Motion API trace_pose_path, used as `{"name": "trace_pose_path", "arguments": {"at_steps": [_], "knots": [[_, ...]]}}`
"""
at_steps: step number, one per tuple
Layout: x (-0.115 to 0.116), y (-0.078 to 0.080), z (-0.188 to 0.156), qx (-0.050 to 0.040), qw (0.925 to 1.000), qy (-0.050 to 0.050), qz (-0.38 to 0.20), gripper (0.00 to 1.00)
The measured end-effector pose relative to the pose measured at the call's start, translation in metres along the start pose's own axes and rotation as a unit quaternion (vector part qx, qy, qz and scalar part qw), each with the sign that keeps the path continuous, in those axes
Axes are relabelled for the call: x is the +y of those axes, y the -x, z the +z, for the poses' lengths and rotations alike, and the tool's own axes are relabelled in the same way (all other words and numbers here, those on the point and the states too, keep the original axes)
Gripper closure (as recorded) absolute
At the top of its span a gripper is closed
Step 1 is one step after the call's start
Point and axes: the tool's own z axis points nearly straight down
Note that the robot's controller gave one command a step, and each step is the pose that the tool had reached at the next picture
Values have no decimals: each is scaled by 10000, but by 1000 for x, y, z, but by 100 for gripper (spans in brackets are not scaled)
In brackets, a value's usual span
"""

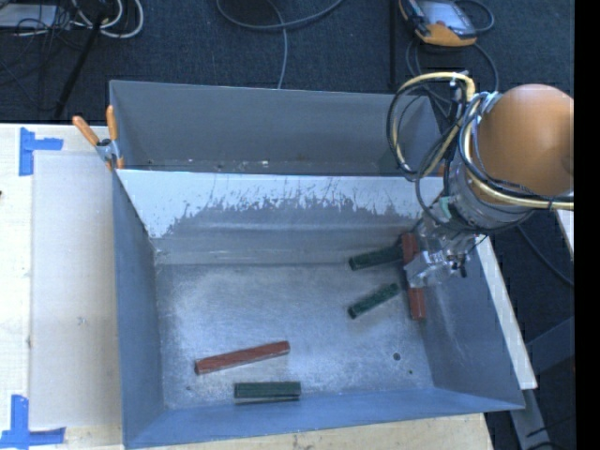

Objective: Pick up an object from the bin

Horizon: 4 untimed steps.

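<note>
**Lighting: bright from above, uneven across the bin (131,345).**

The strongest light falls on the sloped back wall (281,216). A pale band of glare runs along its upper edge and breaks into streaks lower down. The right rim (511,326) reads near white. The upright panel (253,125) behind the slope and the front wall (309,420) lie in flat grey shade. The floor (281,298) is moderately lit, with a fine speckled sheen. The red-brown stick (242,356) and the dark green stick (267,392) throw only thin shadows, tight against their lower edges. The orange cover (530,134) on the arm carries a soft, broad highlight without a hard glint. The carpet (234,45) beyond the bin is dim.
</note>
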Motion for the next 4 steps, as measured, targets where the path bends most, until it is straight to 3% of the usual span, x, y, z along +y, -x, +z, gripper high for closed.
{"name": "trace_pose_path", "arguments": {"at_steps": [1,2,3,4], "knots": [[1,-1,1,-3,10000,15,22,0],[-5,13,121,-16,9931,46,-1174,0],[-6,12,118,-7,9934,27,-1146,100],[-6,12,118,-10,9935,26,-1138,0]]}}
